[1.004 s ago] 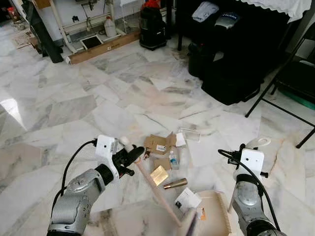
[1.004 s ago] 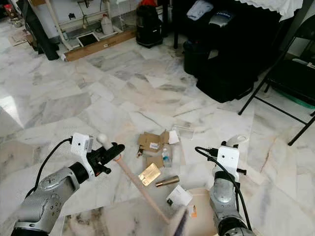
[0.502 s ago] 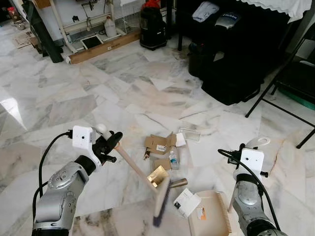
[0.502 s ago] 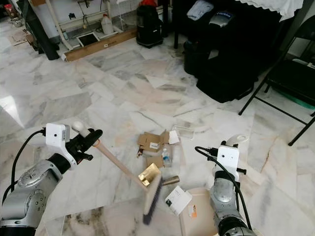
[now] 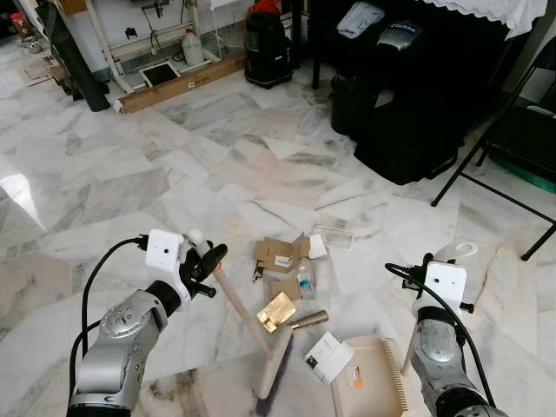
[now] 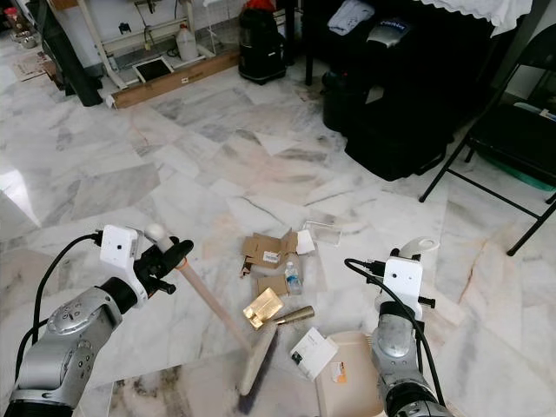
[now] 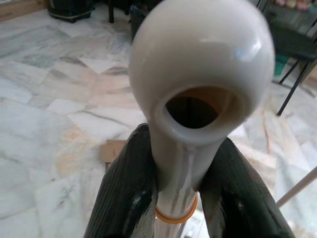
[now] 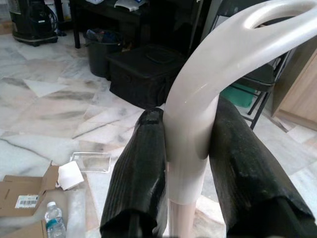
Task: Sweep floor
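White and grey marble floor [image 5: 130,174] runs across the room toward a black bin and dark bags at the far side. Near the robot's feet lies a small heap of litter: torn cardboard pieces [image 5: 280,254], a little plastic bottle [image 5: 306,282], a gold wrapper [image 5: 280,310], a bronze tube [image 5: 308,319] and a white card [image 5: 327,357]. The left gripper [image 5: 204,263] has its two black fingers clamped on the pale top end of the broom [image 5: 252,321], whose handle slants down to the brush head resting on the floor just beside the wrapper and tube. The right gripper [image 8: 185,148] is closed around the white looped handle of the dustpan [image 5: 369,373], which sits on the floor next to the card.
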Tool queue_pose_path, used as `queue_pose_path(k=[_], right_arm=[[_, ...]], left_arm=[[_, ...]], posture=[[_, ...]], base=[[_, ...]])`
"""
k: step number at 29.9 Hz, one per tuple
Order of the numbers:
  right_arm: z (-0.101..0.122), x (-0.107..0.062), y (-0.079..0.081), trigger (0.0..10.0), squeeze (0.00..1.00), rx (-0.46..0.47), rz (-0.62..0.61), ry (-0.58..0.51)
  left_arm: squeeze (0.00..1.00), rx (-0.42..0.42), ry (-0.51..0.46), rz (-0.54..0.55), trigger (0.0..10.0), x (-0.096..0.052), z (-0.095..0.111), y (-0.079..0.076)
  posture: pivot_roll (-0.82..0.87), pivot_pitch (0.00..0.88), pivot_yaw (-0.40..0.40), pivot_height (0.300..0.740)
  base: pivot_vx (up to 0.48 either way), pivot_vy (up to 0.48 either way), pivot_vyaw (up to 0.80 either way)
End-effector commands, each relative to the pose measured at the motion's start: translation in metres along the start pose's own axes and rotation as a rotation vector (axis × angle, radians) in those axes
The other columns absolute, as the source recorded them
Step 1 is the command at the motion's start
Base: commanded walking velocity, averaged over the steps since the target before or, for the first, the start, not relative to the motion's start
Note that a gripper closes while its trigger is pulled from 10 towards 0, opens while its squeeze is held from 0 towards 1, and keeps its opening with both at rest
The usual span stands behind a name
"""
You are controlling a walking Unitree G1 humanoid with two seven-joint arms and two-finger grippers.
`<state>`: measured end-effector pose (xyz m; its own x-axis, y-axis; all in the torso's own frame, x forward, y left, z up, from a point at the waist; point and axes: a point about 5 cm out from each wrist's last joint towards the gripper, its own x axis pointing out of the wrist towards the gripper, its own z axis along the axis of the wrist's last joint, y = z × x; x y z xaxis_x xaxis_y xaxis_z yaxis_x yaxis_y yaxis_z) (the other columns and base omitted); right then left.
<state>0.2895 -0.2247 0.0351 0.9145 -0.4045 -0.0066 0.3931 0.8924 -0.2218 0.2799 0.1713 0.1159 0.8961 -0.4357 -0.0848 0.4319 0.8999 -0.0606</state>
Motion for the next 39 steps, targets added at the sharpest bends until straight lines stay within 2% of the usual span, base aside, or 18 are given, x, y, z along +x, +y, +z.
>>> queue_pose_path(k=[1,6,11,16,21,25,29,34,39], right_arm=[[-0.012,-0.008,0.001,10.0,0.0,-0.017,0.015,0.063],[-0.012,-0.008,0.001,10.0,0.0,-0.017,0.015,0.063],[-0.012,-0.007,0.0,10.0,0.0,-0.02,0.011,0.056],[-0.012,-0.007,-0.003,10.0,0.0,-0.024,0.005,0.05],[-0.012,-0.006,-0.005,10.0,0.0,-0.028,0.002,0.05],[-0.012,-0.006,-0.006,10.0,0.0,-0.03,-0.003,0.048],[-0.012,-0.006,-0.008,10.0,0.0,-0.034,-0.006,0.049],[-0.013,-0.007,-0.005,10.0,0.0,-0.033,0.004,0.054],[-0.012,-0.007,-0.001,10.0,0.0,-0.032,0.017,0.055]], left_arm=[[0.0,0.032,0.018,0.006,10.0,-0.003,-0.006,0.002],[0.0,0.032,0.025,0.006,10.0,-0.001,-0.01,0.001],[0.0,0.018,0.058,0.026,10.0,0.002,-0.023,0.003],[0.0,-0.045,0.037,0.057,10.0,0.006,-0.025,0.004],[0.0,-0.09,0.039,0.031,10.0,0.011,-0.027,0.0],[0.0,-0.084,0.051,0.004,10.0,0.012,-0.03,-0.002],[0.0,-0.122,0.033,-0.032,10.0,0.011,-0.028,-0.006],[0.0,-0.201,-0.032,-0.051,10.0,0.02,-0.014,-0.008],[0.0,-0.187,-0.025,-0.132,10.0,0.023,-0.009,-0.015]], posture=[[0.13,0.115,0.054,0.74],[0.13,0.111,0.054,0.74],[0.12,0.1,0.055,0.74],[0.12,0.096,0.051,0.74],[0.11,0.103,0.05,0.74],[0.1,0.108,0.05,0.74],[0.11,0.116,0.046,0.74],[0.12,0.115,0.042,0.74],[0.12,0.115,0.041,0.74]], base=[[0.0,0.0,0.0],[0.0,0.0,0.0],[0.0,0.0,0.0],[0.0,0.0,0.0],[0.0,0.0,0.0],[0.0,0.0,0.0],[0.0,0.0,0.0],[0.0,0.0,0.0],[0.0,0.0,0.0]])
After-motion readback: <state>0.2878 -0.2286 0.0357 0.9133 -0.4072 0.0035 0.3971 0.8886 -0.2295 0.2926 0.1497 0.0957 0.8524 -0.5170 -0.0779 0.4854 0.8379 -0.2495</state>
